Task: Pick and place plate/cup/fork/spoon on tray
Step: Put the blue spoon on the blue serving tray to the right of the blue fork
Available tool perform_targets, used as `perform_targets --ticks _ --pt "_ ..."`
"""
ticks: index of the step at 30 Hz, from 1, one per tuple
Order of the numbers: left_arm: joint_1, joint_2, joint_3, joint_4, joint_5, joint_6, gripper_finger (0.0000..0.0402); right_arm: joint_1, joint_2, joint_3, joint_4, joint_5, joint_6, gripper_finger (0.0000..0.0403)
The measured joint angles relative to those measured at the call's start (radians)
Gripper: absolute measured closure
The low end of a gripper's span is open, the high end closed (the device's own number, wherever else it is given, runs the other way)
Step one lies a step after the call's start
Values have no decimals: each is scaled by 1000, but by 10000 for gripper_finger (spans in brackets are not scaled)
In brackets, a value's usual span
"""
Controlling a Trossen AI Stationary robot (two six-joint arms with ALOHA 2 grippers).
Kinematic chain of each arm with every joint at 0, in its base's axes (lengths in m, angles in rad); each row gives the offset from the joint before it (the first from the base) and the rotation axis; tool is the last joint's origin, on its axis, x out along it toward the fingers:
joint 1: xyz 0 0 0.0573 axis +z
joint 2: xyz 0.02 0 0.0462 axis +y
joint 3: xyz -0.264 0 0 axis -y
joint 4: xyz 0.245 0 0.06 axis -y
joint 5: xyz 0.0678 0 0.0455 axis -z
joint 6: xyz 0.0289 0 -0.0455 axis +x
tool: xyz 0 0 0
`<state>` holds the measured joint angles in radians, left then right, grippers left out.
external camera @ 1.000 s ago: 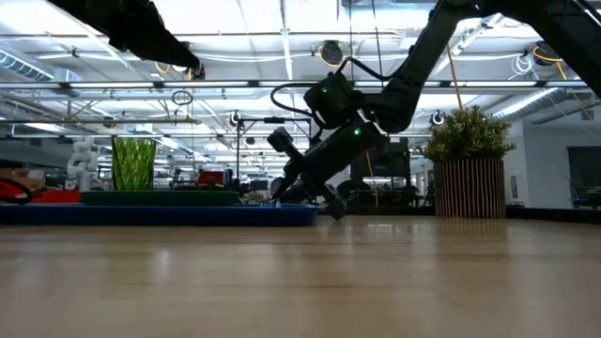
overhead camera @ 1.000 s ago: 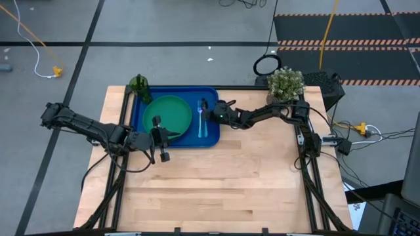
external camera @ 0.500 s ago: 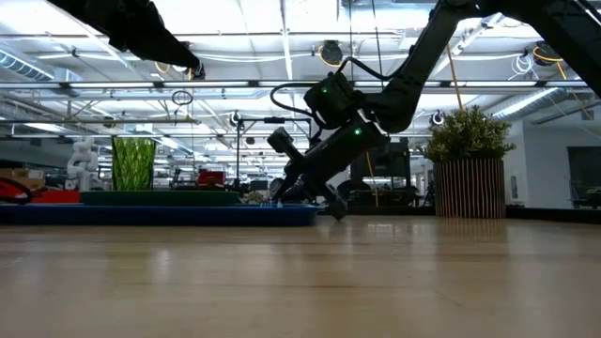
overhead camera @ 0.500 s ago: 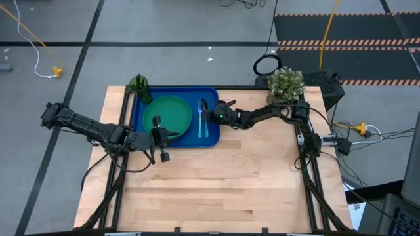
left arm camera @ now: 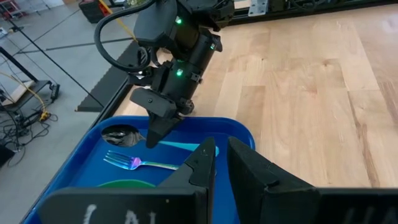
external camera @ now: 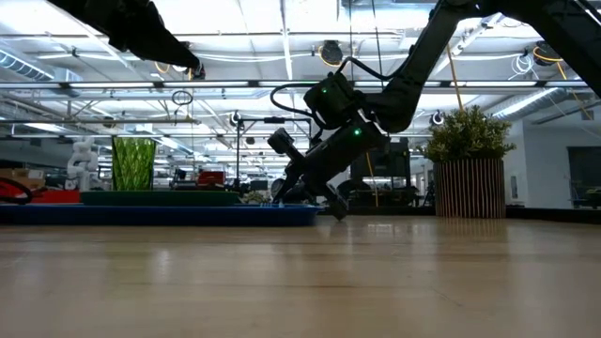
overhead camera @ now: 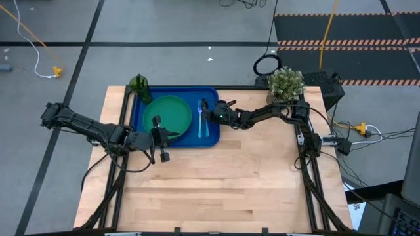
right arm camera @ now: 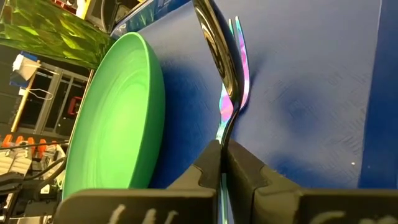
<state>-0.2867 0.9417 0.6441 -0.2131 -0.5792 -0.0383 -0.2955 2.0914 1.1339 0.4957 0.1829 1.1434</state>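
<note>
My right fingers (overhead camera: 209,115) are pinched shut on the spoon (left arm camera: 163,144) handle, low over the blue tray (overhead camera: 176,92), just beside the fork (left arm camera: 138,163). Releasing crookedly could knock the fork toward the plate (overhead camera: 167,113).

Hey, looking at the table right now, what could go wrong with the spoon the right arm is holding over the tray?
The right gripper is shut on the spoon right beside the fork on the tray. Letting go here might drop the spoon onto the fork, or knock it askew. The spoon's bowl also lies near the plate, so a sideways slip may bump its rim. The left gripper hovers at the plate's near edge, leaving the arms little room.
</note>
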Motion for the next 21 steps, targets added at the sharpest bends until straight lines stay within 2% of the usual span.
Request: perform_targets --ticks 21 --pt "0 0 0 0 3 -5 357 -5 0 0 -29 -2 -5 399"
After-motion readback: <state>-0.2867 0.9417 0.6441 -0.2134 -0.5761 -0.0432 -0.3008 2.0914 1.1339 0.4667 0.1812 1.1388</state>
